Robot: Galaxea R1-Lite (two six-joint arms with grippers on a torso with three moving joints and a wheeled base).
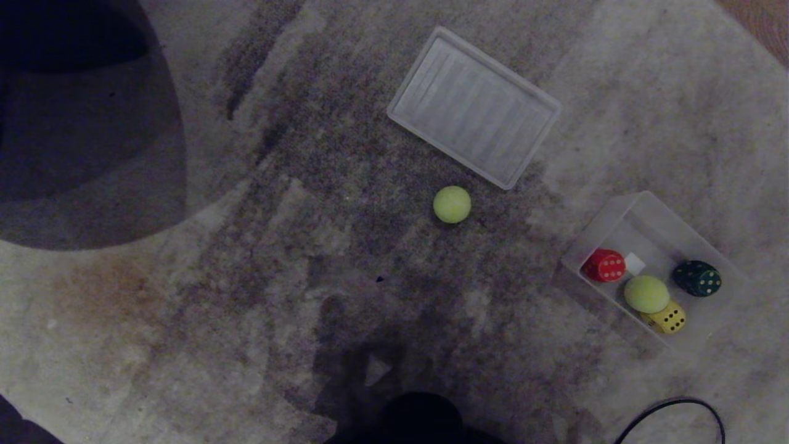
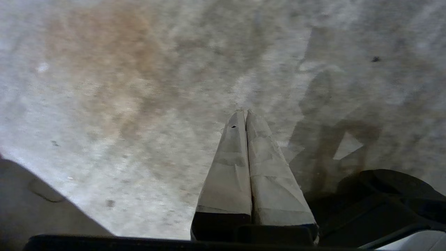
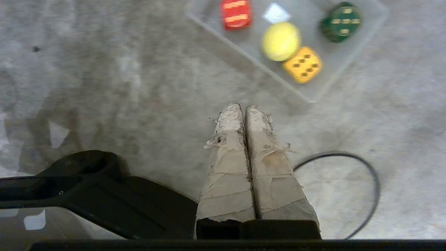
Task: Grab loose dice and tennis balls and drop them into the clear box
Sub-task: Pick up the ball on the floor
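Left gripper (image 2: 245, 113) pinched closed, empty, over bare carpet (image 1: 185, 320). One loose tennis ball (image 1: 452, 204) near centre, ribbed lid (image 1: 474, 108) just at its 12 o'clock. Clear box (image 1: 622, 213) off at 4 o'clock, holding red die (image 1: 605, 266), second ball (image 1: 646, 293), yellow die (image 1: 667, 318), green die (image 1: 697, 278). Right gripper (image 3: 245, 107) closed too, gripping nothing.

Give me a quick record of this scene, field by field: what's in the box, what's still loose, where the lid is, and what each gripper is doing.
surface: grey carpet
clear box: holds red die, dark green die, yellow die, one tennis ball
loose tennis ball: on the carpet, just below the lid and left of the box, touching neither
lid: flat on the carpet, apart from the box
left gripper: shut, empty, over bare carpet
right gripper: shut, empty, short of the box
cable: black loop near the box
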